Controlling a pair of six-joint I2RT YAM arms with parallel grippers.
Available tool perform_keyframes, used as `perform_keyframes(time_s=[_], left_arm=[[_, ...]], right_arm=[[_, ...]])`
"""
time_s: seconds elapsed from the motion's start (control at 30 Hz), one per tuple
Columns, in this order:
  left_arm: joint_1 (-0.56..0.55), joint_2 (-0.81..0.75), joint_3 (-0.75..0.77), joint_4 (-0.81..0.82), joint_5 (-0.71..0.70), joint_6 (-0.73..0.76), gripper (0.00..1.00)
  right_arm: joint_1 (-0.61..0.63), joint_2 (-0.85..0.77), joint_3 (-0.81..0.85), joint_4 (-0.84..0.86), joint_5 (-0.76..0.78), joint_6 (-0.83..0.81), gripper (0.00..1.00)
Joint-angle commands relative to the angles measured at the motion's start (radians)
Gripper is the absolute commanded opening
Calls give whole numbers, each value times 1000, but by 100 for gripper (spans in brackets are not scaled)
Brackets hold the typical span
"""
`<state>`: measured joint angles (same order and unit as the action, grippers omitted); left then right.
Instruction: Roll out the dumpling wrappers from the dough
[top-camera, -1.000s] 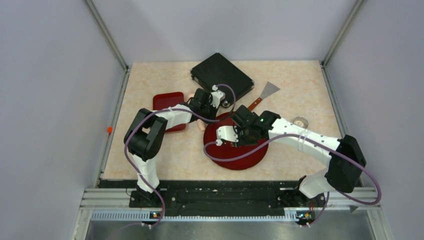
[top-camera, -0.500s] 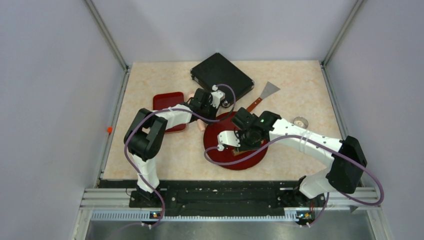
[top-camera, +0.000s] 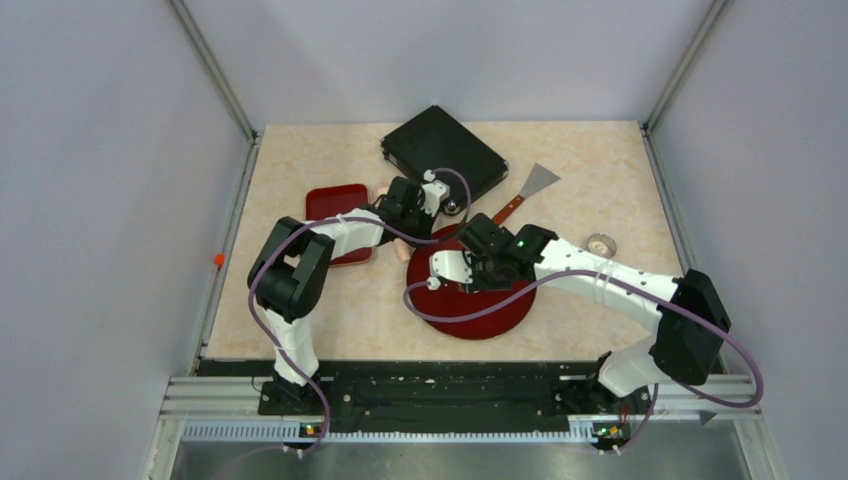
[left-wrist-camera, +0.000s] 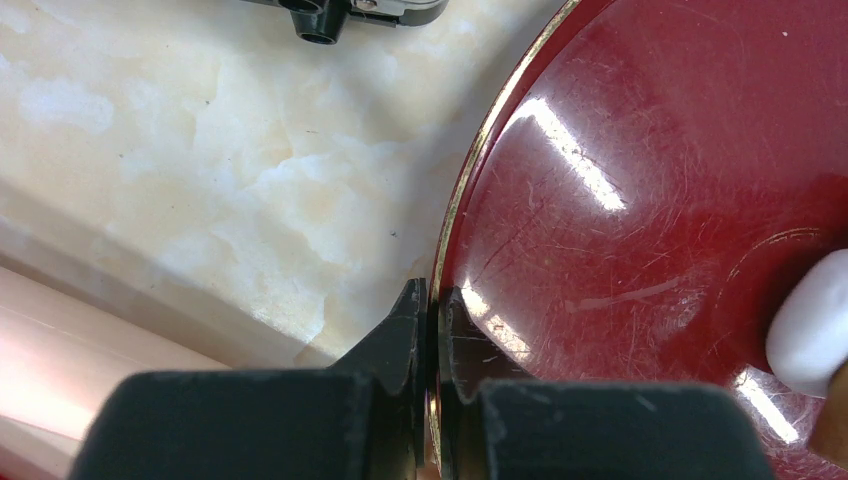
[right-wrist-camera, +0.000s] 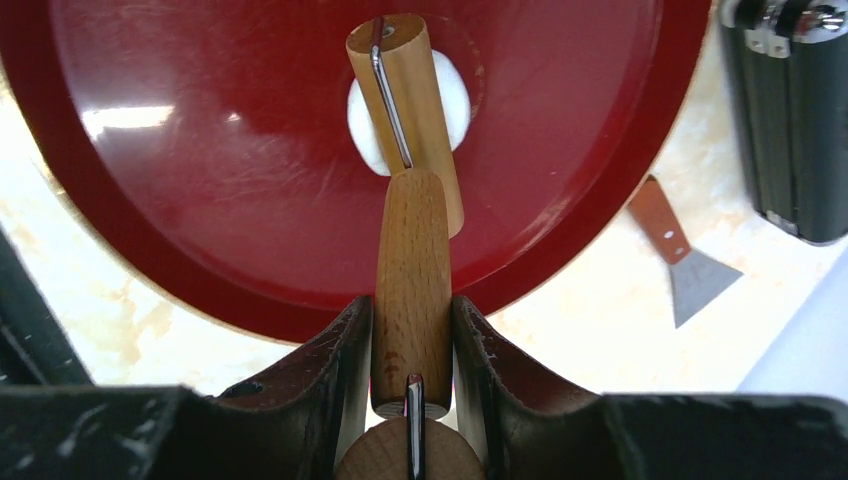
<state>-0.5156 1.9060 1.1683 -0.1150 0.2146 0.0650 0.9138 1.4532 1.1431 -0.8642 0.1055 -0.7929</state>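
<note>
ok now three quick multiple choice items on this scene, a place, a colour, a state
1. Where is the dough? A on the round plate B on the black case C on the bare table
2. What colour is the plate? A blue B red C white
3. How is the left gripper? A open above the plate B shut on the plate's rim C holding the roller
Answers: 1 A, the white lump lies inside the plate's rim; 2 B, it is glossy red; 3 B, it pinches the rim.
</note>
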Motion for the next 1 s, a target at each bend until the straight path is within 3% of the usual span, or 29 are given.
perform_keyframes(time_s=[0.0,0.43,0.97], left_arm=[[8,-12,-22,35,-117,8,0],[8,-15,-26,41,-118,8,0],[7,-11,-24,40,-121,7,0]], right_arm=[[11,35,-20,124,47,10,0],[12,-7,62,-151,-163,-38,0],[12,19,12,-304,-270,-48,0]])
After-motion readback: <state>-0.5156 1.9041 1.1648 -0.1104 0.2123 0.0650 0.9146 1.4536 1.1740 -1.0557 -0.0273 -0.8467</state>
